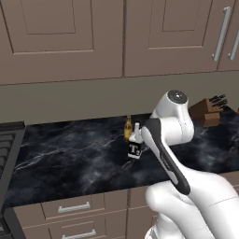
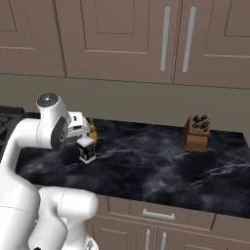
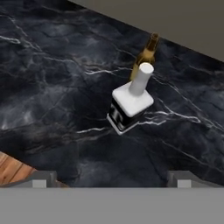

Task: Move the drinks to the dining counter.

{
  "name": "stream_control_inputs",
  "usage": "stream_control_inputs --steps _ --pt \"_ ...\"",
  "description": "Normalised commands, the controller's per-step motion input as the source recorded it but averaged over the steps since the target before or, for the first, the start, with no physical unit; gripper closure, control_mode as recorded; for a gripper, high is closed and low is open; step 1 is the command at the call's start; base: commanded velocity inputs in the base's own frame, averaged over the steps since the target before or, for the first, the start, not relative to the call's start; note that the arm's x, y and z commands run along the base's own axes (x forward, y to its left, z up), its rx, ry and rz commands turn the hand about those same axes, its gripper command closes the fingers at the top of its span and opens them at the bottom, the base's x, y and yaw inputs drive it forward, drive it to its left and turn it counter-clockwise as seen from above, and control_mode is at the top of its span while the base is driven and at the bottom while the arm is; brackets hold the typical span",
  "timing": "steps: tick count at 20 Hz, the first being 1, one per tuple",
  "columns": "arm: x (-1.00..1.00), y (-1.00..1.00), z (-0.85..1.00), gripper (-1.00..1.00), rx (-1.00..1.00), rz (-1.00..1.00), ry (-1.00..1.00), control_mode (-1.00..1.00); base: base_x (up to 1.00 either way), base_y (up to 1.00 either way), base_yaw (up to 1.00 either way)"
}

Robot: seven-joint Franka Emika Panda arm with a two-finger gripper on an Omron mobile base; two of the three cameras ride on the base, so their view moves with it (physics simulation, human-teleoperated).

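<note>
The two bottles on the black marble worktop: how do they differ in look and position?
The beer bottle is slim, amber glass; the white bottle is squat and square-shouldered with a black label marked "T". The beer bottle stands nearer the back wall; the white bottle stands in front of it, nearer the open gripper. Both stand upright on the worktop, close together, neither held.

Even, flat rendered light, moderately bright; no clear source. Soft blur across all views, edges slightly fuzzy. Black marble table (image 1: 70, 158) shows faint pale sheen, no hard glare. White bottle (image 3: 130, 105) casts only weak shadow. No edge distortion.
</note>
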Motion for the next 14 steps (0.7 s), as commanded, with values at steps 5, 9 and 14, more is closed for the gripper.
stream_control_inputs --steps 5,9,14 --pt "0.31 0.00 0.00 -1.00 0.00 0.00 0.00 -1.00 0.00 0.00 0.00" --pt "0.32 0.00 0.00 -1.00 0.00 0.00 0.00 -1.00 0.00 0.00 0.00" --pt "0.26 0.00 0.00 -1.00 0.00 0.00 0.00 -1.00 0.00 0.00 0.00"
